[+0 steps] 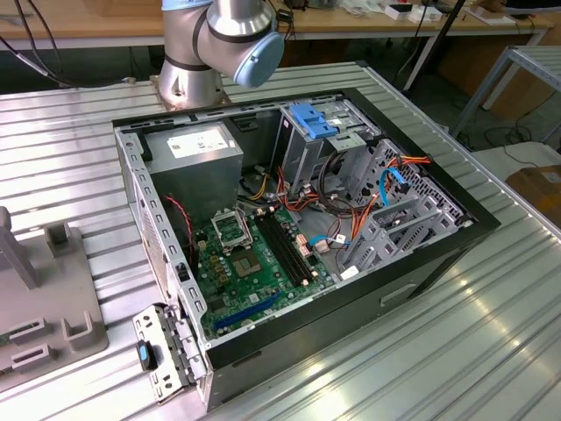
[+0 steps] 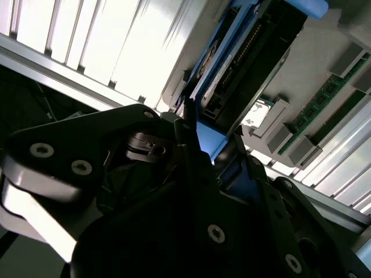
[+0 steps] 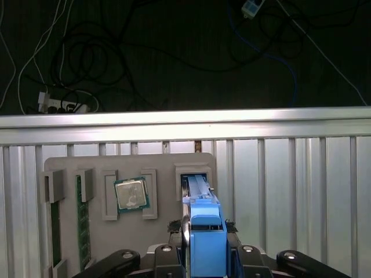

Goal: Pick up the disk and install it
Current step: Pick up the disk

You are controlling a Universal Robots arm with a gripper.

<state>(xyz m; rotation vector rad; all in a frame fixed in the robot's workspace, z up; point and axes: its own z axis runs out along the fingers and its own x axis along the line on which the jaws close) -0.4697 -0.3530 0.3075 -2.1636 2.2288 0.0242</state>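
Currently pinching the disk (image 3: pixel 197 186) by its blue rail frame, with the fingers of the gripper (image 3: pixel 206 249) pressing on either side of that frame in both wrist views. Holding the disk on edge, its lower end sitting inside a slot of the grey holder tray (image 3: pixel 69 165). Sharing that tray with a processor chip (image 3: pixel 131 193), seated just beside the disk's slot, and with green memory sticks (image 3: pixel 83 220) lying beyond the chip, near the tray's outer edge. Resting, tray and contents alike, on the ribbed metal table (image 3: pixel 290 174). Standing on the same table, apart from the tray, in the exterior view: an open computer case (image 1: pixel 351 326), carrying a grey box (image 1: pixel 188 171) with a white sticker (image 1: pixel 198 140), its print not readable.
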